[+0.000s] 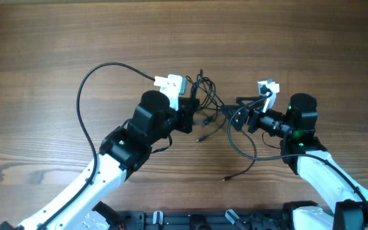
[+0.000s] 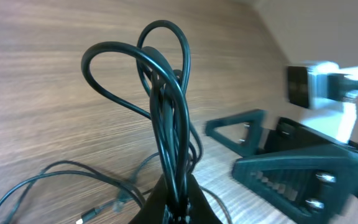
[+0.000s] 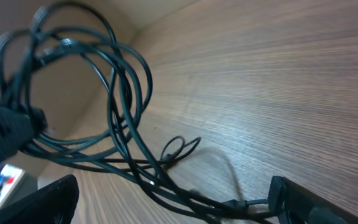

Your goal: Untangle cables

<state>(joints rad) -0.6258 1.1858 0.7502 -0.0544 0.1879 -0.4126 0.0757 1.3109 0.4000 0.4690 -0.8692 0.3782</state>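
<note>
My left pincer (image 2: 178,202) clenches thin black flexible cables (image 1: 204,96) above the middle of the brown wooden table (image 1: 56,38); my right pincer (image 1: 238,115) gapes there. Light, limp cords, I judge, best taken by a loose outer loop.

The cables (image 1: 204,102) are thin black cords, all mixed up in one messy clump near the middle of the tabletop (image 1: 43,38). Part of the clump is lifted off the wood. A bunch of cords stands straight up, pinched tight in the left claw (image 2: 176,208), and bends into round loops (image 2: 148,56) at the top. The other cords hang down, cross each other and lie flat. One long cord curves toward the robot's edge and ends in a small plug tip (image 1: 224,178).
</note>
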